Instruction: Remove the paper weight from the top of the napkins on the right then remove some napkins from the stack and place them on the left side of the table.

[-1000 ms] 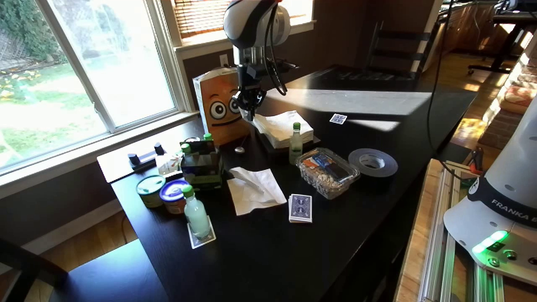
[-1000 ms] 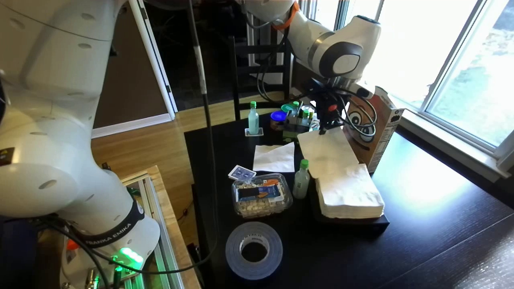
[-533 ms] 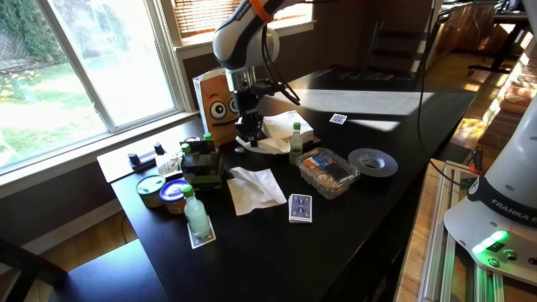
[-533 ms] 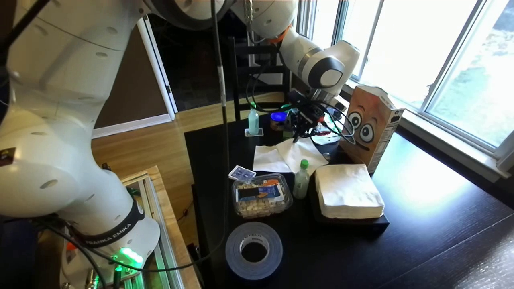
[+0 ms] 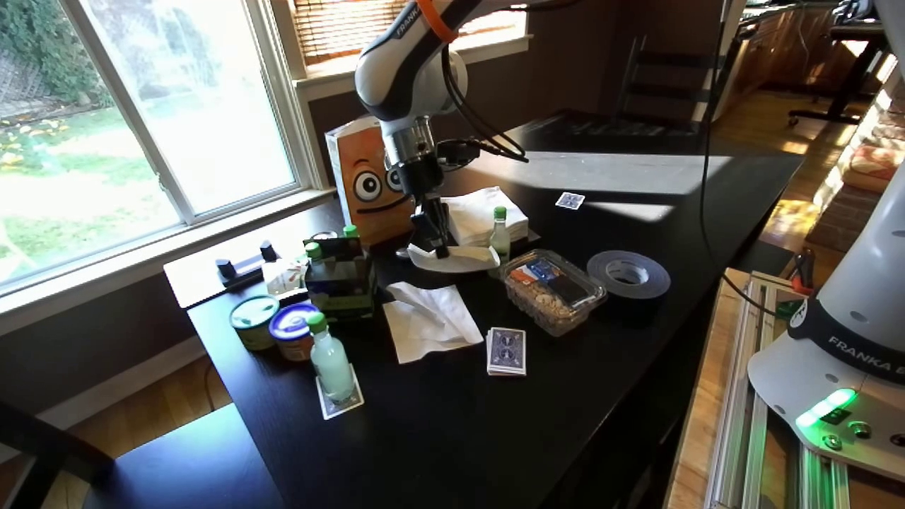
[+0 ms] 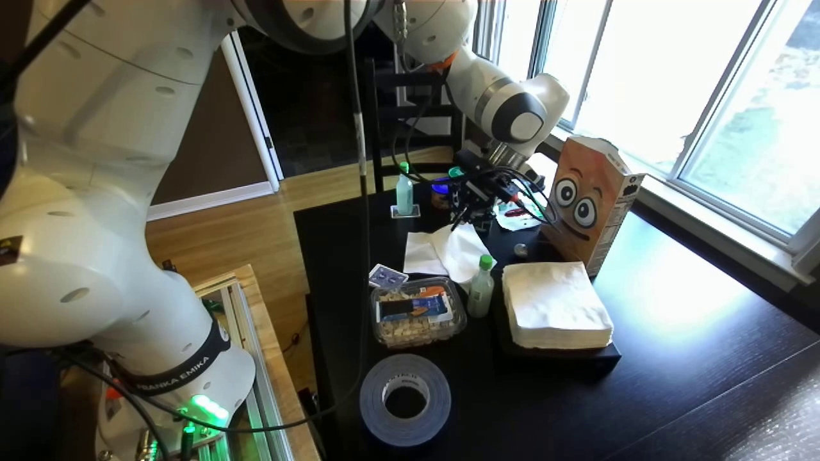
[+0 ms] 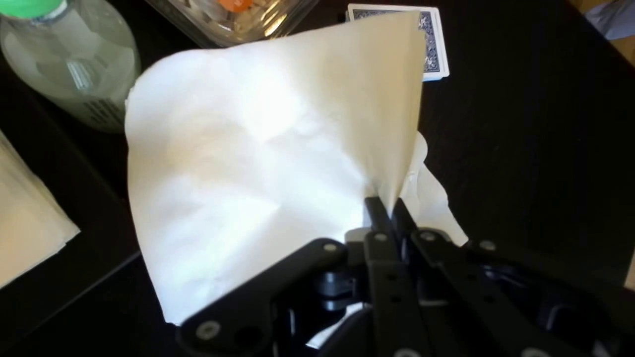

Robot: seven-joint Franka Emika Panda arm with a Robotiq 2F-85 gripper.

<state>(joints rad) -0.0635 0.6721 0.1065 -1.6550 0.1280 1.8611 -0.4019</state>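
My gripper (image 7: 387,206) is shut on the pinched edge of a white napkin (image 7: 248,148); one sheet or several, I cannot tell. The held napkin (image 5: 459,261) hangs above the black table (image 5: 452,424) beside the stack. In an exterior view it overlaps a loose napkin (image 6: 423,255) lying on the table. The napkin stack (image 6: 557,304) sits on a low black base; its corner shows in the wrist view (image 7: 30,213). A small rounded lump, apparently the paper weight (image 6: 521,250), lies on the table between stack and face box, away from the napkins.
A green-capped bottle (image 6: 480,288) stands between stack and clear tray (image 6: 419,314). A playing-card deck (image 5: 506,350) and tape roll (image 6: 405,400) lie nearby. The orange face box (image 6: 589,198) stands behind. A bottle carton (image 5: 339,283), tubs (image 5: 293,329) and another bottle (image 5: 331,367) stand together.
The gripper has moved lower and away from the stack with the napkin in it, over toward the loose napkin. The held napkin no longer overlaps the stack. The other objects look unmoved.
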